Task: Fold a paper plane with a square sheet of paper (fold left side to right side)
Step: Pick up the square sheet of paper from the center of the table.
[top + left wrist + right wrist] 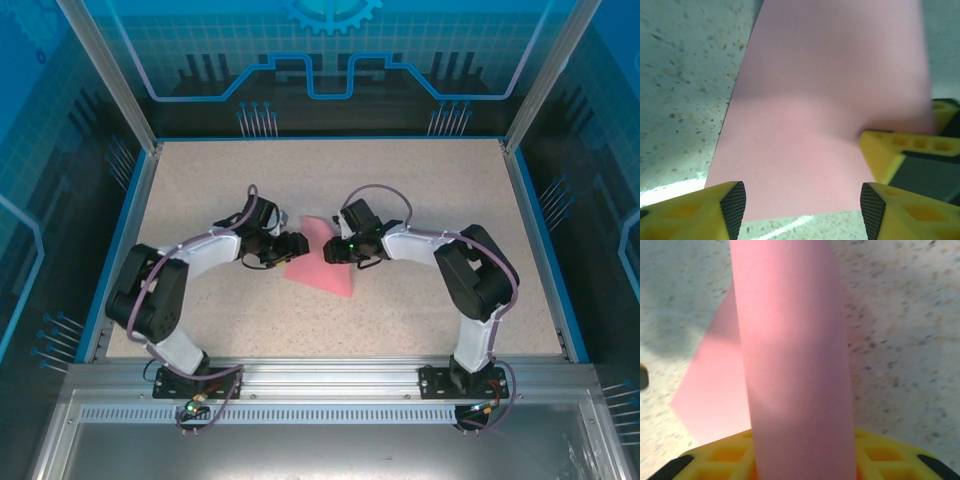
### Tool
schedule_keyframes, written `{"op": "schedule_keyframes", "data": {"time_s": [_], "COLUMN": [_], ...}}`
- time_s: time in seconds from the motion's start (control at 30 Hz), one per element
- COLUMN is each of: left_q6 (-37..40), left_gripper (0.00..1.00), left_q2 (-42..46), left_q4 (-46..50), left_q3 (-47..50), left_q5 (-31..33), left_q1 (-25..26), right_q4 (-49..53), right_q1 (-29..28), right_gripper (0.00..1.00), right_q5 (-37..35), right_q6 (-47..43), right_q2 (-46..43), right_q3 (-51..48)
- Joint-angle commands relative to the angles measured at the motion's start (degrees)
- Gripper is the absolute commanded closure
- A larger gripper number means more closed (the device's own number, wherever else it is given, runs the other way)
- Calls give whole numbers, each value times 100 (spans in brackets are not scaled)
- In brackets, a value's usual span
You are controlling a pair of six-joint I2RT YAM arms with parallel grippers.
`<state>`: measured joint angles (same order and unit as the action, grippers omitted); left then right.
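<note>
Paper [322, 265] at frame centre between left claw [297, 244] and right claw [333, 251]. Left wide, straddling paper edge at bottom of wrist view; right closing on lifted flap.

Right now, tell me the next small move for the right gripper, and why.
Probably close the right gripper firmly on the pink paper sheet: its edge curls up across the yellow finger, while the left gripper is open.

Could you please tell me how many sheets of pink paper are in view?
1. The square sheet of paper lies centrally between the left tool and right tool, one side curling up at the right tool. A second sheet beneath it could be hidden.
</note>
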<state>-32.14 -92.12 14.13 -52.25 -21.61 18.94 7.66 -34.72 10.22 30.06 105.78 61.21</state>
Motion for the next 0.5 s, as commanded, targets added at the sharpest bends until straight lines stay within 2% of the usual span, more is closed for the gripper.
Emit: {"op": "schedule_keyframes", "data": {"time_s": [0.0,0.27,0.37,0.47], "left_q6": [240,710,844,872], "left_gripper": [34,23,15,11], "left_q2": [646,2181,2685,2977], "left_q4": [-98,-473,-769,-1055], "left_q3": [248,608,709,733], "left_q5": [-401,-1070,-1382,-1711], "left_q1": [-267,-634,-650,-663], "right_q4": [-547,-818,-566,1], "right_q1": [133,788,1157,1434], "right_gripper": [66,68,68,69], "right_q5": [939,2450,3199,3658], "right_q6": [-73,-512,-776,-1122], "right_q2": [-375,-1564,-2267,-2975], "right_q3": [-221,-742,-880,-866]}}
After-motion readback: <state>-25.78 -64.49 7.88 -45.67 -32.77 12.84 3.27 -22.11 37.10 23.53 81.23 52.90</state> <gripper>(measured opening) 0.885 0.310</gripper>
